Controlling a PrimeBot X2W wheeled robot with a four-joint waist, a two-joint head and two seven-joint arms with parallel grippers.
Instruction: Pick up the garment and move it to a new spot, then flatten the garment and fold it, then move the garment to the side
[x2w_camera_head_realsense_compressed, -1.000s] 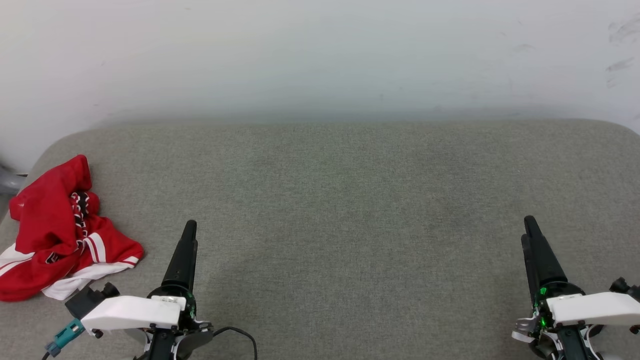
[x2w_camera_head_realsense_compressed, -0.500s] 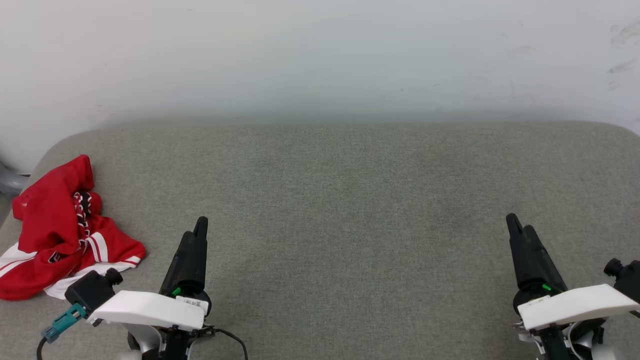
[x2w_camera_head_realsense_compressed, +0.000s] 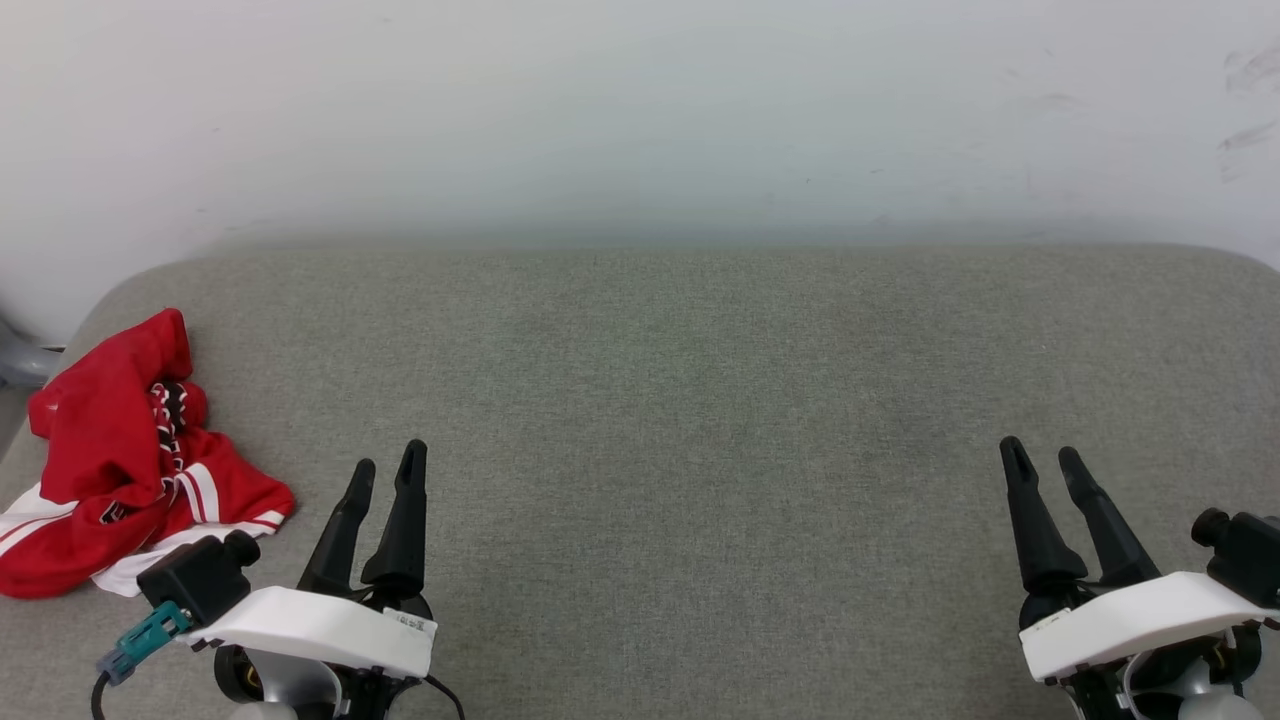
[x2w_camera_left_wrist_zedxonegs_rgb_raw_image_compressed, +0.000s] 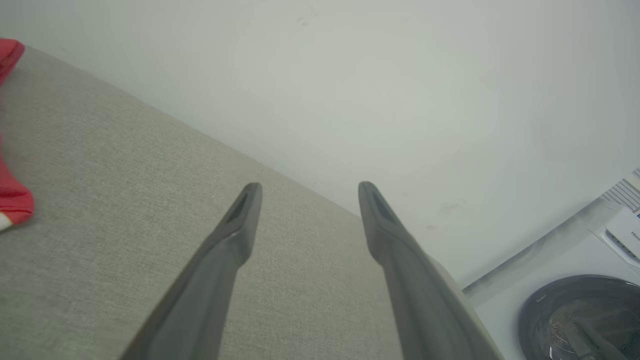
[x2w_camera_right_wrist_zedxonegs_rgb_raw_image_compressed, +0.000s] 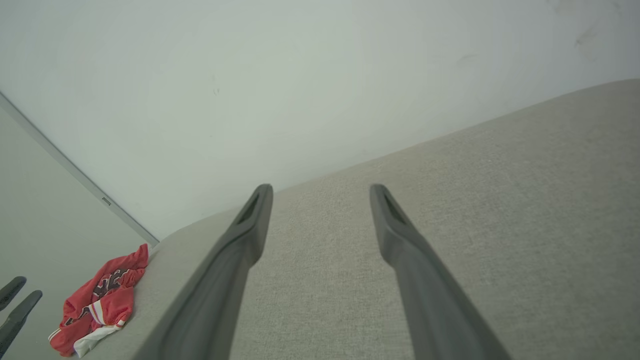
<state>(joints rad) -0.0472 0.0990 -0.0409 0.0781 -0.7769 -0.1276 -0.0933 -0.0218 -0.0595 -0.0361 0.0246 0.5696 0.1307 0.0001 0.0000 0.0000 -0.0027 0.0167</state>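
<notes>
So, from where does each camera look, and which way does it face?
Head: high up, looking forward and down at the grey cushion; left gripper and right gripper at the bottom corners.
Left wrist: looks along its open gripper over the cushion to the wall and a washing machine.
Right wrist: looks along its open gripper across the cushion.
Shared: the red shirt, in all three.

The garment (x2w_camera_head_realsense_compressed: 90, 470) is cut off at the left edge, its crumpled lettering unreadable.
</notes>
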